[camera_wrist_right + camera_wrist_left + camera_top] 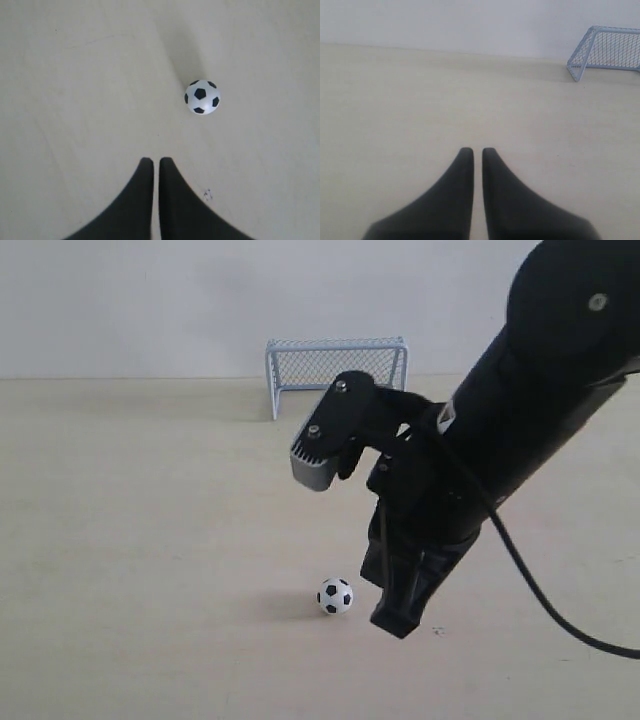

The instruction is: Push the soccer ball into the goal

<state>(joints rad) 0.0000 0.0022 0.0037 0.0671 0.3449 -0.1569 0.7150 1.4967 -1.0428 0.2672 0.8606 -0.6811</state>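
The small black-and-white soccer ball [335,596] rests on the pale tabletop near the front; the right wrist view also shows the ball [202,97]. The pale blue netted goal [335,370] stands far behind it by the wall, its mouth facing forward. My right gripper [400,624] hangs just right of the ball, a short gap away, tips low over the table. In its wrist view the right gripper [155,160] is shut on nothing. My left gripper [474,150] is shut and empty too, over bare table, with the goal [610,50] far ahead to one side.
The beige table [150,540] runs back to a plain white wall [130,300]. A tiny dark mark [208,194] sits on the surface beside the right fingers. The right arm's black cable [540,590] loops down at the right.
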